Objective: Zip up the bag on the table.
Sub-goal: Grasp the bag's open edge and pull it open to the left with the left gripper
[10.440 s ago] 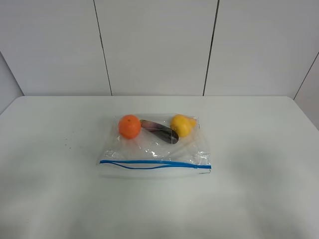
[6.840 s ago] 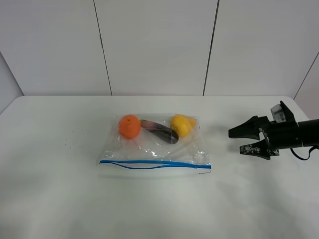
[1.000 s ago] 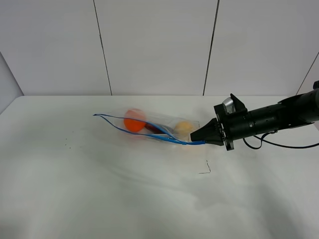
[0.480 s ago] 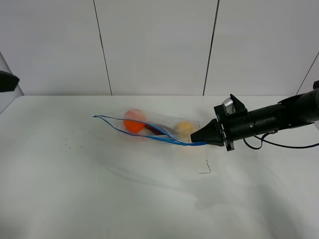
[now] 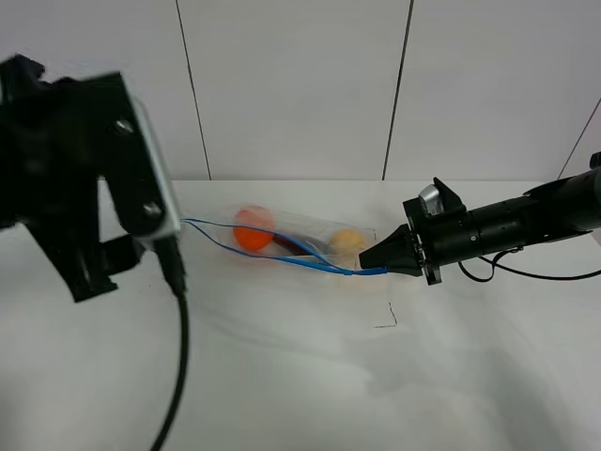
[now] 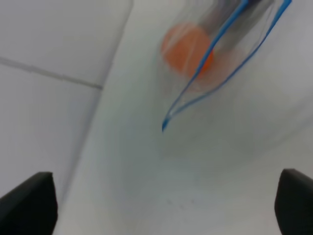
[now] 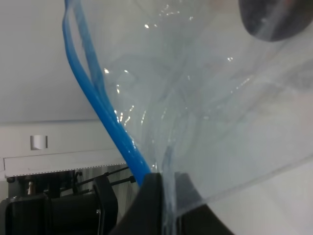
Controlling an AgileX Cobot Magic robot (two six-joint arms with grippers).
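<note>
The clear bag [image 5: 291,240] hangs slanted above the white table [image 5: 300,376], its right end raised. Its blue zipper strip [image 5: 282,256] gapes as two separate lines. An orange [image 5: 252,228] and a yellow pear [image 5: 347,241] show through it. My right gripper [image 5: 377,256] is shut on the strip's right end; in the right wrist view its fingers [image 7: 152,188] pinch the blue strip [image 7: 105,122] and the plastic. My left gripper [image 6: 164,205] is open, its fingertips [image 6: 29,203] wide apart. It is short of the bag's open left tip [image 6: 164,125] and the orange [image 6: 187,47].
My left arm [image 5: 84,169] looms large and blurred over the table's left side, with a cable [image 5: 178,357] hanging from it. A thin dark mark [image 5: 387,319] lies on the table under the right gripper. White wall panels [image 5: 291,85] stand behind.
My left arm has swung in from the left edge and now fills the left of the exterior high view. The right gripper has moved in and down, and the bag, flat before, is now raised.
</note>
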